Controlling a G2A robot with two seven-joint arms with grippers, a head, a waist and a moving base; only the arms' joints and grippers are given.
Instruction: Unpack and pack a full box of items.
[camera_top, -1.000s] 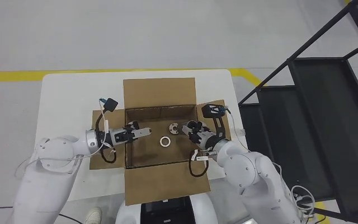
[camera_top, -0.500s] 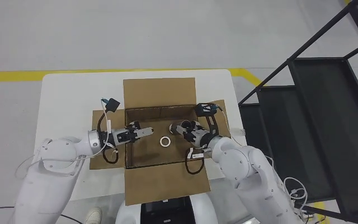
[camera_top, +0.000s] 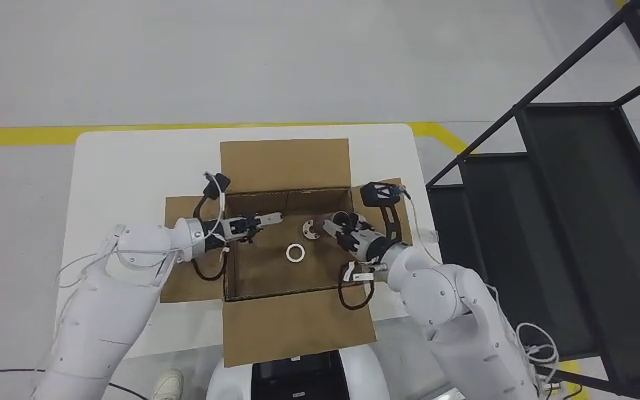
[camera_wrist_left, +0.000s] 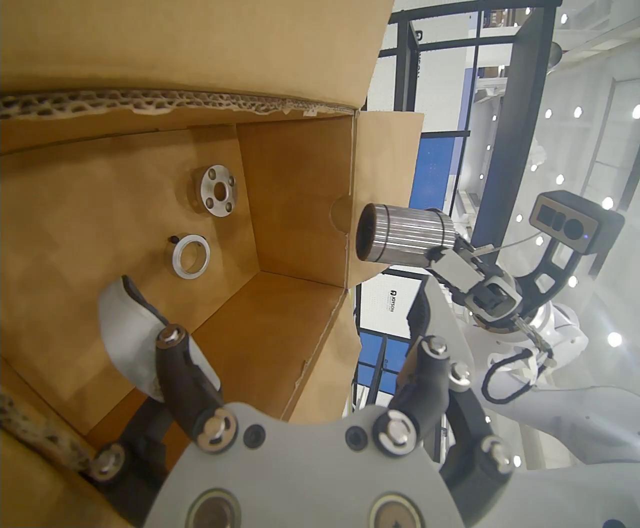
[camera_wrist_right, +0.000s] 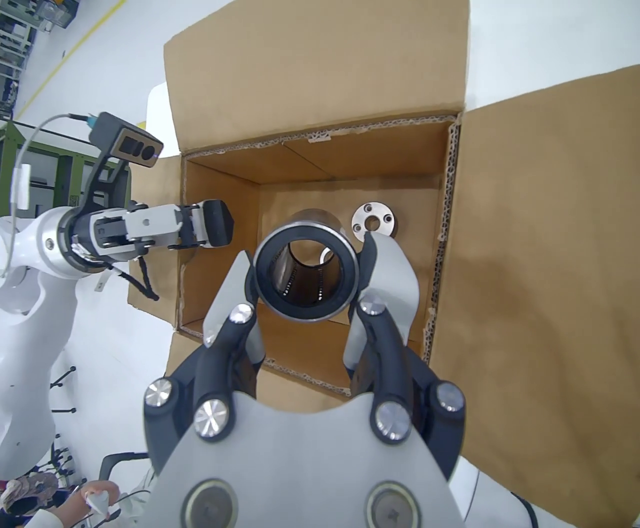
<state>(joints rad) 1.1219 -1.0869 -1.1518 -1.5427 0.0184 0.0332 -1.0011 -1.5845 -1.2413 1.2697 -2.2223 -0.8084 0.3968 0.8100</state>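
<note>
At the 3 o'clock wall of the open box (camera_top: 285, 165), we find the right pincer (camera_wrist_right: 307, 265) pinching a grooved metal cylinder (camera_wrist_left: 402, 234) by one end. Its axis is tilted, the free end lower, its free end points toward 9 o'clock, and it hangs at about rim height, clear of the box floor. Across the opening, at the 9 o'clock wall, the left pincer (camera_wrist_left: 267, 315) stands spread and empty. On the box floor lie a drilled flange (camera_wrist_left: 216, 191) toward 3 o'clock and a plain ring (camera_wrist_left: 190, 256) near centre, apart from one another. The box sits mid-worktop (camera_top: 120, 180) with its flaps folded out. We judge the grip the main hazard: a smooth, heavy-looking cylinder held at its end may swivel or slide out and fall onto the parts beneath. A second hazard is the 3 o'clock wall, which the cylinder could catch if carried sideways too low. Two pincers facing within one opening also invite contact.
</note>
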